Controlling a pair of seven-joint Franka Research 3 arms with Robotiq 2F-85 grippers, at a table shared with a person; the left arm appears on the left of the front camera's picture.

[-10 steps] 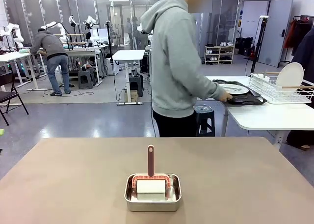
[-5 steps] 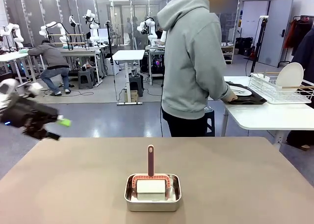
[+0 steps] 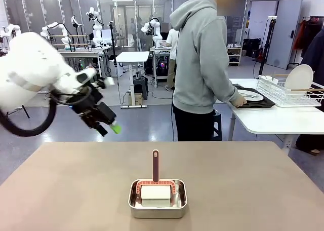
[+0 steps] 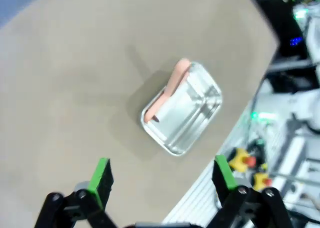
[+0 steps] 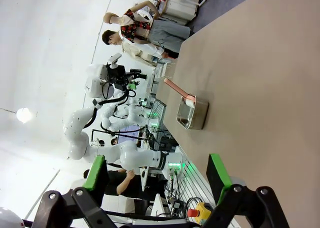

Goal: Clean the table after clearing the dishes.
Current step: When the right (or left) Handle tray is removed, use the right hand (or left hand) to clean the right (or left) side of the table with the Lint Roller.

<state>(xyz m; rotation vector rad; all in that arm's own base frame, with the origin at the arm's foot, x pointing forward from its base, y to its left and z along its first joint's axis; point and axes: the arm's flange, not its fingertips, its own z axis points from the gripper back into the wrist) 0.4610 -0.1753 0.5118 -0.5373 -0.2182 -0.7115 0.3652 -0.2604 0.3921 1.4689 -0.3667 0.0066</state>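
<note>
One thing sits in the small steel pan (image 3: 157, 210) near the front middle of the counter (image 3: 253, 180): a reddish-pink tool (image 3: 155, 165) with a white block for its head and a slim handle that stands straight up out of the pan. I'd reckon that handle is the place to take hold for the wiping, pinched across its narrow sides a little below the top. It looks like light, stiff plastic, so the likelier trouble is the pan skating on the smooth top rather than any weight. The counter itself is wide, flat, matte light brown and hard, with no dish on it and no mess I can make out. The right gripper (image 5: 156, 173), in its own wrist view, has its green-padded fingers spread wide with nothing between them. Farther off, above the counter's far left, the left gripper (image 3: 109, 128) hangs in the air tilted down toward the middle, fingers likewise wide and empty, well apart from the pan. Beyond the far edge a person (image 3: 202, 64) in a grey hoodie stands at a white table (image 3: 273, 120) on the right with a hand on a dark tray (image 3: 255, 103) carrying a white plate (image 3: 250, 94), beside a wire dish rack (image 3: 273, 91). Those look breakable and slick, best lifted by the tray's ends.
</note>
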